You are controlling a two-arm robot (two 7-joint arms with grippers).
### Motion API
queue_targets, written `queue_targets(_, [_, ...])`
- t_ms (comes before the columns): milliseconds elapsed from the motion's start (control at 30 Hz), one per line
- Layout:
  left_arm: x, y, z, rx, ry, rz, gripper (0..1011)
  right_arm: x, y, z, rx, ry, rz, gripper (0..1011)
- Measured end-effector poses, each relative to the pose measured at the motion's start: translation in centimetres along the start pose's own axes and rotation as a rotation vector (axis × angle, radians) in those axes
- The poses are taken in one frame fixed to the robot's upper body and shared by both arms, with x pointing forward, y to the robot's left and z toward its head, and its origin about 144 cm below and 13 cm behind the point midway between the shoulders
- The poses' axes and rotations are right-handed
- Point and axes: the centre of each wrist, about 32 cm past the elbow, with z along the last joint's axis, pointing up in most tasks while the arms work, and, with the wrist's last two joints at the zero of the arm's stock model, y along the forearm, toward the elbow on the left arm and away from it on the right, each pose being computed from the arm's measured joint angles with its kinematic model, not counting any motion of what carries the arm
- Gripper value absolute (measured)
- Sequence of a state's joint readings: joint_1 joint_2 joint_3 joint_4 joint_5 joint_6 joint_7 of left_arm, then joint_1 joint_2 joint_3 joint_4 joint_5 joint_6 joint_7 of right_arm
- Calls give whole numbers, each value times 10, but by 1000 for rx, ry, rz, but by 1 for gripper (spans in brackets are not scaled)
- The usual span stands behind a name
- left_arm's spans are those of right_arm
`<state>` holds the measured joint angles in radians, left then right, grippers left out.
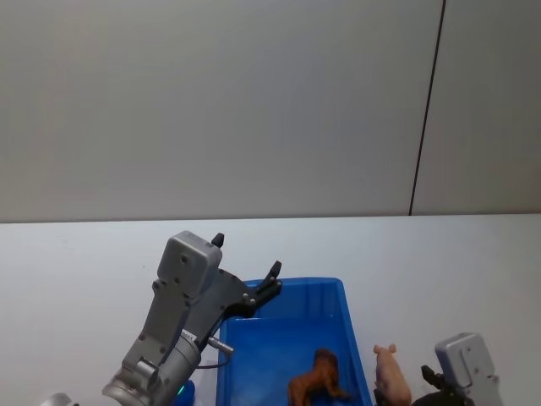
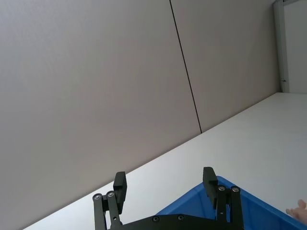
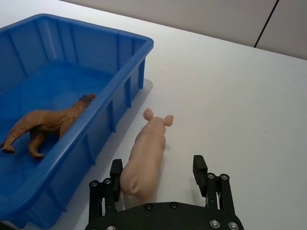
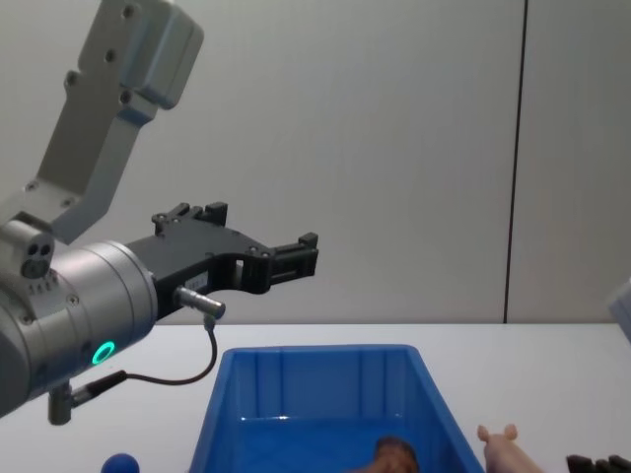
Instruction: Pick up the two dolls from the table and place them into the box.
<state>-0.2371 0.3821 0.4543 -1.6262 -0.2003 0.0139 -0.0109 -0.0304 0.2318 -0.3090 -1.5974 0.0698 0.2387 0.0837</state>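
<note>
Right pincer [image 3: 158, 171] astride pink pig [image 3: 144, 160]

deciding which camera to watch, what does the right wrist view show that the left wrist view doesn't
Right wrist, not left wrist: the brown lion inside the blue box, and the open right gripper astride the pig's rear. Left wrist, not right wrist: the open left gripper, raised above the box. Both: box, white table, some pig.

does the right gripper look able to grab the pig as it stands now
Probably yes: the right gripper has its open fingers either side of the pig on the table. The box wall stands close by one finger. The left gripper hangs above the box's far edge.
</note>
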Motion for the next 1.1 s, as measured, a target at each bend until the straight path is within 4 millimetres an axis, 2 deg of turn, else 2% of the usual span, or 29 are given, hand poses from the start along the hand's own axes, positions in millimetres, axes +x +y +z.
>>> queue_targets(33, [0, 0, 0, 0, 0, 0, 1001, 0, 0, 0, 0, 0, 0, 925])
queue_targets(67, [0, 0, 0, 0, 0, 0, 1002, 1, 1, -1, -2, 7, -2, 845])
queue_targets(267, [0, 0, 0, 0, 0, 0, 1001, 2, 1, -2, -6, 32, -4, 704])
queue_targets(367, [0, 0, 0, 0, 0, 0, 1001, 3, 1, -3, -5, 47, 1, 560])
queue_targets(500, [0, 0, 0, 0, 0, 0, 1001, 4, 1, -3, -2, 58, 11, 481])
queue_targets(533, [0, 0, 0, 0, 0, 0, 1001, 4, 1, -3, 1, 63, 15, 420])
queue_targets(567, [0, 0, 0, 0, 0, 0, 1001, 4, 1, -3, 3, 66, 18, 400])
queue_targets(833, [0, 0, 0, 0, 0, 0, 1001, 4, 0, 3, 39, 83, 44, 383])
queue_targets(1100, [0, 0, 0, 0, 0, 0, 1001, 3, -2, 20, 113, 88, 64, 383])
